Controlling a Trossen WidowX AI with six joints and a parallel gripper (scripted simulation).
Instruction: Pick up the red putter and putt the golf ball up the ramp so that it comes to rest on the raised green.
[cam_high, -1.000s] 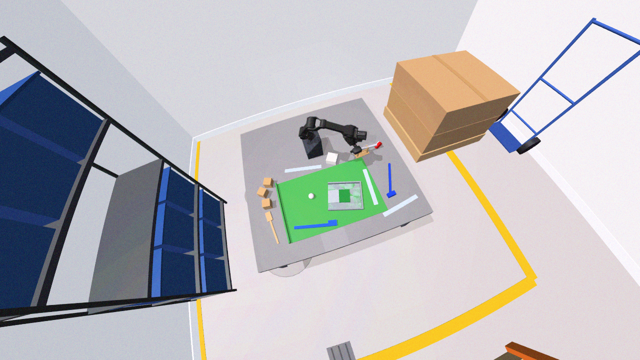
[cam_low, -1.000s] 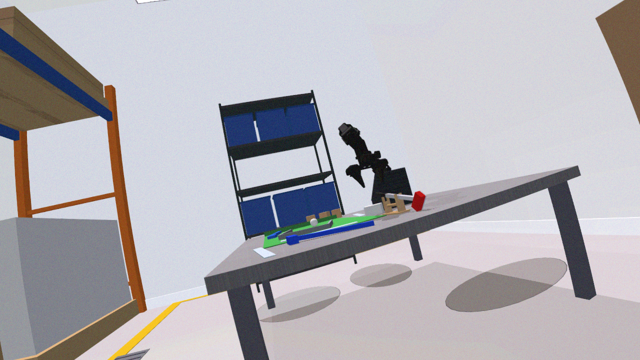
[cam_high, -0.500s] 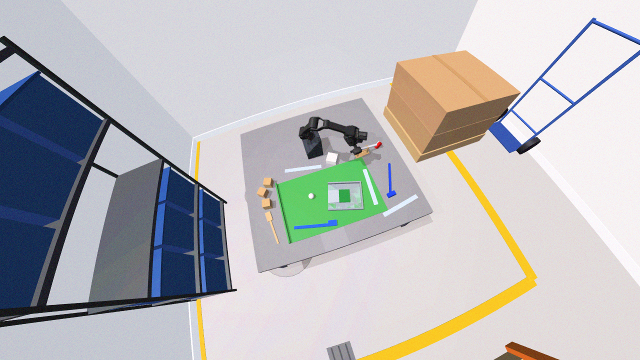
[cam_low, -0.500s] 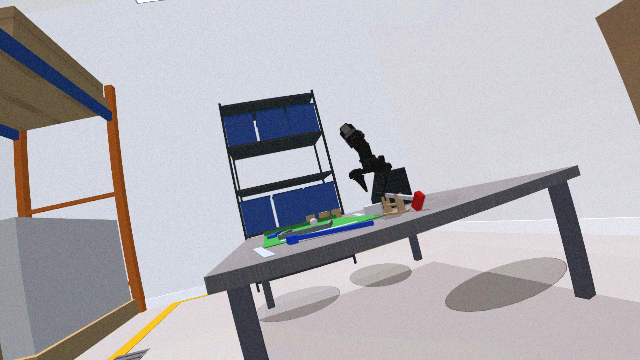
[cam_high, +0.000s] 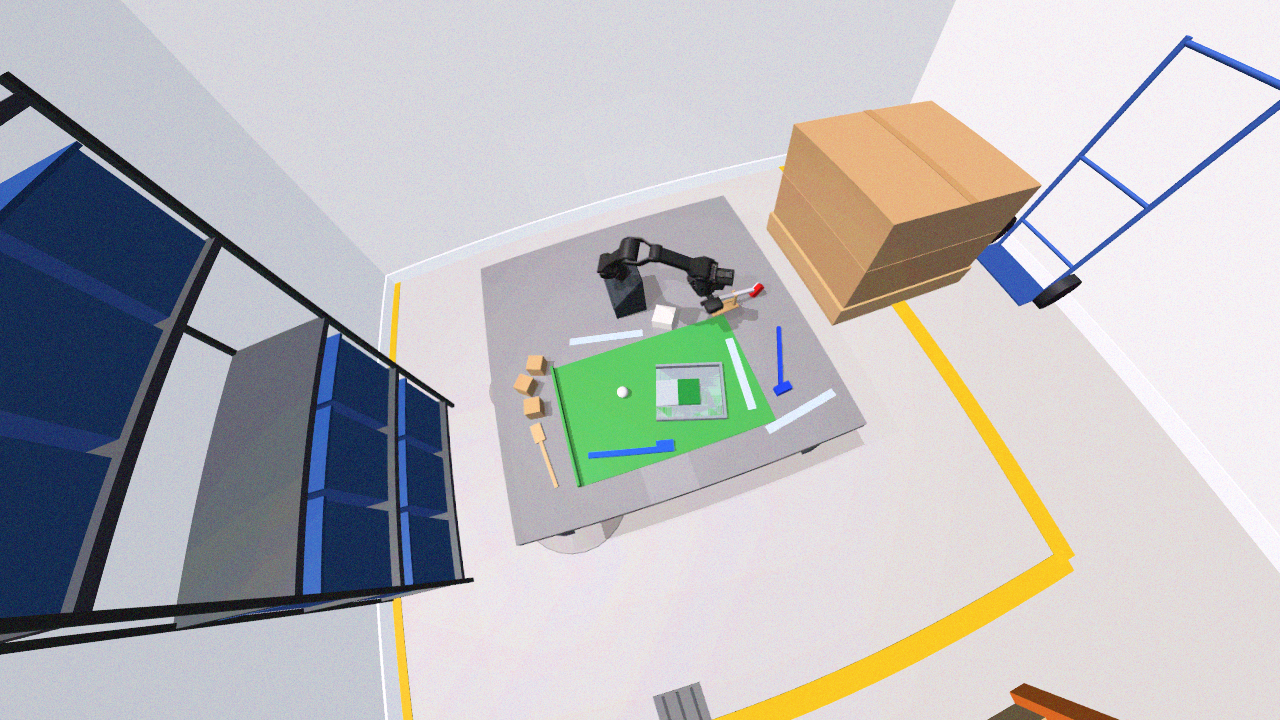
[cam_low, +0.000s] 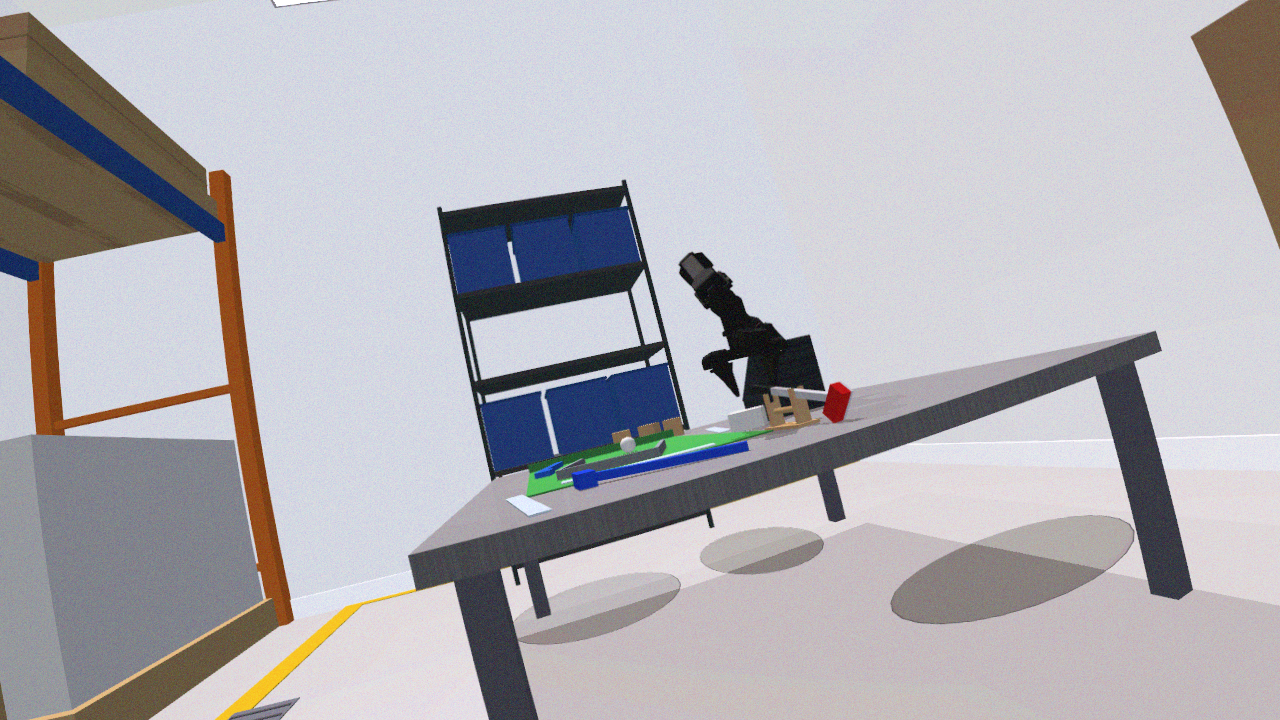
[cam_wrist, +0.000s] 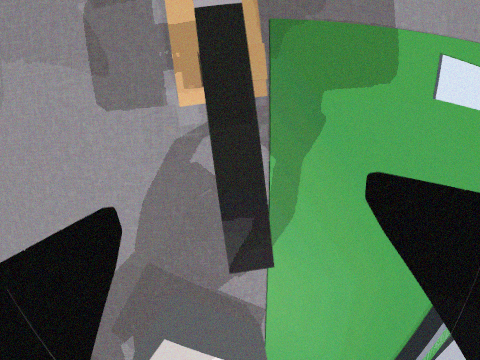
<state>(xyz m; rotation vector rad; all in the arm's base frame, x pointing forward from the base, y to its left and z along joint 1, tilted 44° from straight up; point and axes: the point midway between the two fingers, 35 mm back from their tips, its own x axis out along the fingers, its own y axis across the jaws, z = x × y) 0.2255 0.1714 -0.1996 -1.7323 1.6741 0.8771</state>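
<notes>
Pincer (cam_high: 713, 307) (cam_low: 735, 394) (cam_wrist: 244, 203) wide open, gripping nothing
Between its fingertips in the wrist view lies the red putter's black grip (cam_wrist: 235, 140).

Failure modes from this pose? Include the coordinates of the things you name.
Gripper (cam_high: 713, 304) (cam_low: 729, 392) (cam_wrist: 244, 203) is open around a thin black grip (cam_wrist: 235, 145); closing off-centre might knock the putter (cam_high: 757, 290) (cam_low: 836, 402) off its stand (cam_high: 726, 308) (cam_low: 791, 411) (cam_wrist: 256, 55).
White block (cam_high: 664, 316) (cam_low: 746, 417) (cam_wrist: 185, 352) is close by; a finger might clip it on descent.
Ball (cam_high: 622, 392) (cam_low: 627, 444) is loose; a stray swing might send it off line.
</notes>
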